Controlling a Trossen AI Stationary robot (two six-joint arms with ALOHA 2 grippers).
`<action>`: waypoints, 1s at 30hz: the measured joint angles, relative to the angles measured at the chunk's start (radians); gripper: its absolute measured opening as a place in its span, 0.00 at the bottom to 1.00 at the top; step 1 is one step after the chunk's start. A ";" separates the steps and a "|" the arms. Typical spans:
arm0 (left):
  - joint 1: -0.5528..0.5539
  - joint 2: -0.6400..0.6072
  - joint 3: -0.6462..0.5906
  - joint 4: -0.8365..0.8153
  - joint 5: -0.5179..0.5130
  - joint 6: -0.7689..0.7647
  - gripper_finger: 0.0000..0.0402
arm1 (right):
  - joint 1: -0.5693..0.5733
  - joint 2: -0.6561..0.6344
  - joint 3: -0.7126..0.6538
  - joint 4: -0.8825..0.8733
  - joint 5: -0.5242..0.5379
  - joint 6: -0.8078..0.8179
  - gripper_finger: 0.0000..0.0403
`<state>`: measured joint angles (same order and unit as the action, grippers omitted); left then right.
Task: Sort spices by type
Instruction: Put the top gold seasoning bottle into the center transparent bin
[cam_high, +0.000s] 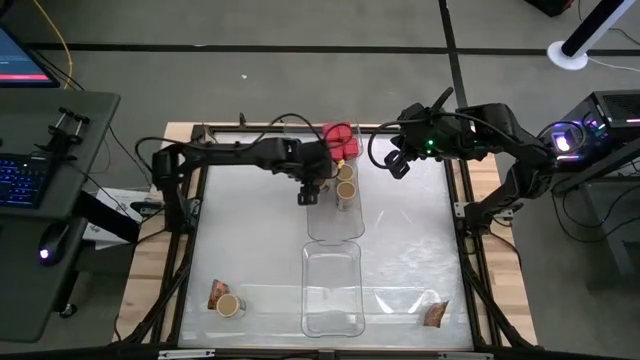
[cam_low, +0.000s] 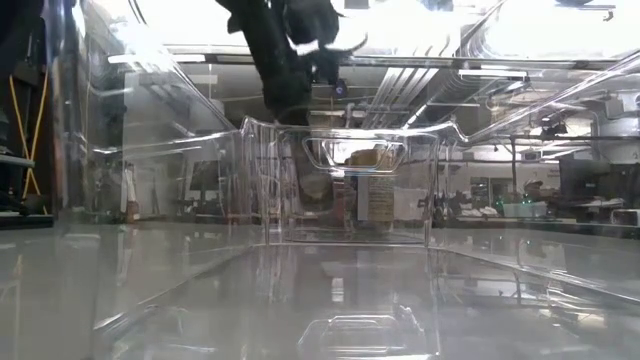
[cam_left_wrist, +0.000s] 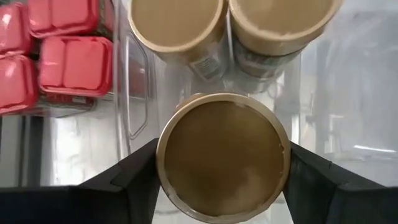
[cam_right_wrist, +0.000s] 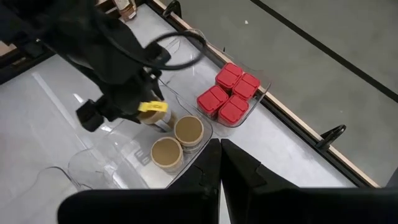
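Left gripper (cam_left_wrist: 222, 177) clasps a jar (cam_left_wrist: 222, 157) over the far tray (cam_high: 322, 222).
Two jars (cam_right_wrist: 177, 142) sit there at twelve o'clock; red boxes (cam_right_wrist: 230, 93) perhaps in another tray. Right gripper (cam_right_wrist: 220, 149) closed, empty.

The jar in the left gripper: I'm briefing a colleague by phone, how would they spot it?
Find the red boxes at the table's far edge; the clear tray beside them holds two tan-topped jars. The jar meant is the third, and only it sits between the left gripper's fingers.
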<state>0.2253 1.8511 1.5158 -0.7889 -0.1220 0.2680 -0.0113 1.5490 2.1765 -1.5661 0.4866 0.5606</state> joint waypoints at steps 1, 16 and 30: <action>0.005 0.010 0.000 0.001 0.004 0.005 0.63 | 0.000 0.000 0.000 0.000 0.000 0.000 0.00; 0.019 0.029 0.002 0.101 0.068 0.007 0.74 | 0.000 0.000 0.000 0.000 0.000 0.000 0.00; 0.023 -0.112 0.001 0.045 0.050 0.014 0.74 | 0.000 0.000 0.000 0.000 0.003 -0.011 0.00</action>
<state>0.2483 1.7392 1.5171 -0.7444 -0.0724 0.2825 -0.0113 1.5490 2.1765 -1.5659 0.4896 0.5495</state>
